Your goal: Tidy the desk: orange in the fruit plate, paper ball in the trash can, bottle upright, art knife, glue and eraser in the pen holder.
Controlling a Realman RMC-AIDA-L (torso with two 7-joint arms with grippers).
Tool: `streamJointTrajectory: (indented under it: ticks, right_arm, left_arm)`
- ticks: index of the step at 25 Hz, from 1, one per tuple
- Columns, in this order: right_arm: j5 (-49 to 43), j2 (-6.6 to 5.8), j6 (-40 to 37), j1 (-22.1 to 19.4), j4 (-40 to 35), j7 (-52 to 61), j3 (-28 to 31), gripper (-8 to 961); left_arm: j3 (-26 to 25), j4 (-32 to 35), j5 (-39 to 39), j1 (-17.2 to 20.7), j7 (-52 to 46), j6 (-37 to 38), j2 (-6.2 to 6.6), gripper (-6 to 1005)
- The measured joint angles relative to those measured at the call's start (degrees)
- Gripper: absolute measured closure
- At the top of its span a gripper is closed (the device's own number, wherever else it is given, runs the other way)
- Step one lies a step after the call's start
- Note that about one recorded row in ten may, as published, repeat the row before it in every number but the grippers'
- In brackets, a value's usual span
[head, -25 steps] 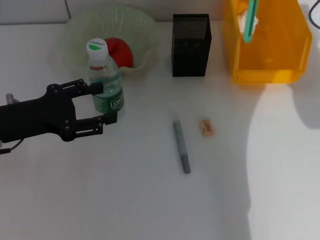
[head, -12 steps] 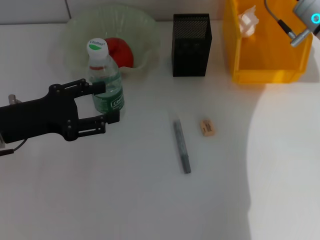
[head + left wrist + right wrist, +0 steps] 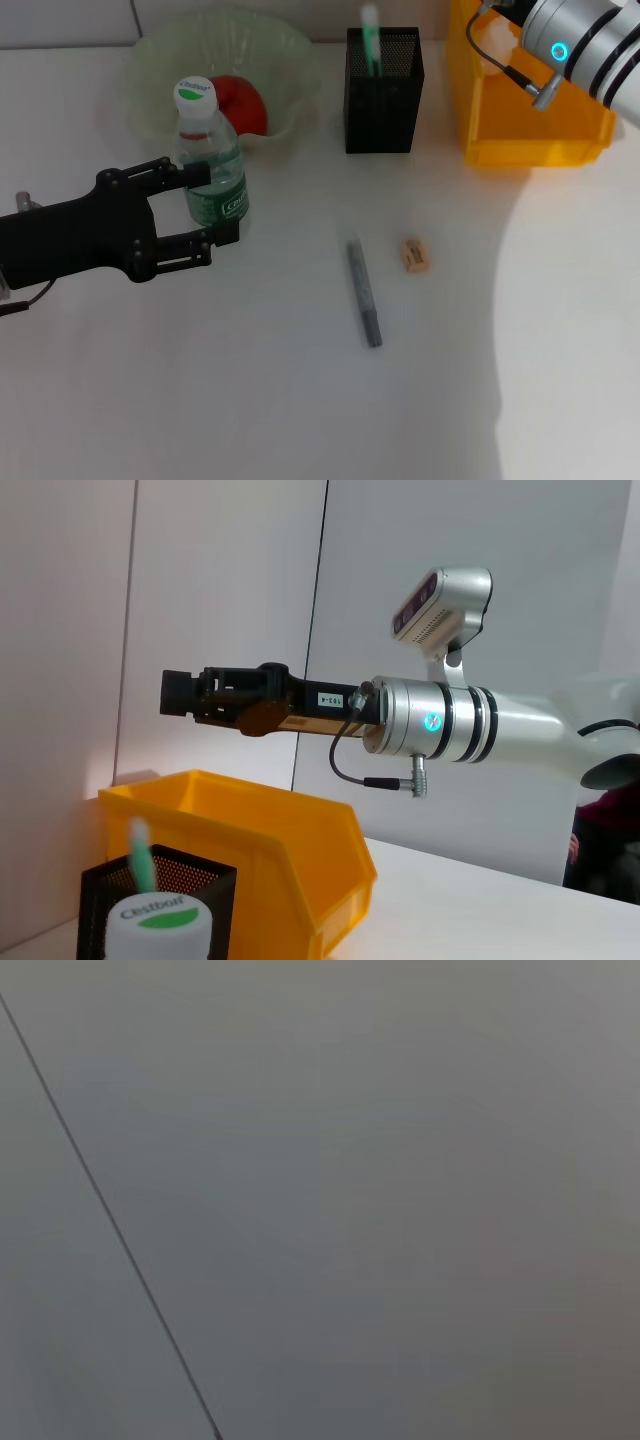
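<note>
My left gripper point(image 3: 215, 205) is shut on the upright clear bottle point(image 3: 212, 160) with a green label, one finger on each side. The orange point(image 3: 238, 103) lies in the pale fruit plate point(image 3: 150, 60) behind it. A green glue stick point(image 3: 371, 38) stands blurred in the black mesh pen holder point(image 3: 382, 100); it also shows in the left wrist view point(image 3: 138, 845). My right gripper point(image 3: 178, 693) hovers above the holder, empty and nearly closed. A grey art knife point(image 3: 364, 292) and a tan eraser point(image 3: 413, 255) lie on the table. A paper ball point(image 3: 490, 40) lies in the yellow trash can point(image 3: 540, 120).
The right arm's silver wrist point(image 3: 580, 45) reaches in over the trash can from the far right. The white table point(image 3: 300, 400) stretches toward me. The right wrist view shows only a grey wall.
The glue stick, held by the right gripper over the yellow trash can a second ago, is now in the pen holder. The right arm has swung left. The left gripper and bottle barely moved.
</note>
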Motion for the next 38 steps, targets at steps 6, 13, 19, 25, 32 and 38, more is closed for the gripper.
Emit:
streamJointTrajectory:
  ticks: [6,13,19,25,32,38]
  right_arm:
    - [-0.7,-0.3,-3.1,-2.0,-2.2,0.6,-0.4,510]
    - [-20.4,-1.35,-5.3,-13.0,-26.4,17.6,-3.7,309]
    - [-66.1,-3.16,-31.0,-12.1,-53.0,53.7,5.6,196]
    - [-89.3,-5.22,-51.6,2.2,-50.9,65.2,5.9,115]
    - [-107.9,-0.14,-44.9,9.2,-41.9,66.0,-2.6,133]
    - [-105.3,-0.15,-38.3,8.9,-38.6,61.4,-9.9,147]
  left_arm:
    - [-0.1,0.0,0.0,0.0,0.0,0.1,-0.05,216]
    - [-0.3,0.0,0.0,0.4,0.0,0.3,0.3,216]
    - [-0.6,0.0,0.0,0.9,0.0,0.8,0.59,216]
    - [-0.7,-0.2,0.0,0.8,0.0,1.0,0.71,216]
    - [-0.9,-0.6,0.1,0.1,0.4,0.6,0.64,216]
    - [-0.9,-0.6,0.1,-0.3,0.5,0.7,0.43,216]
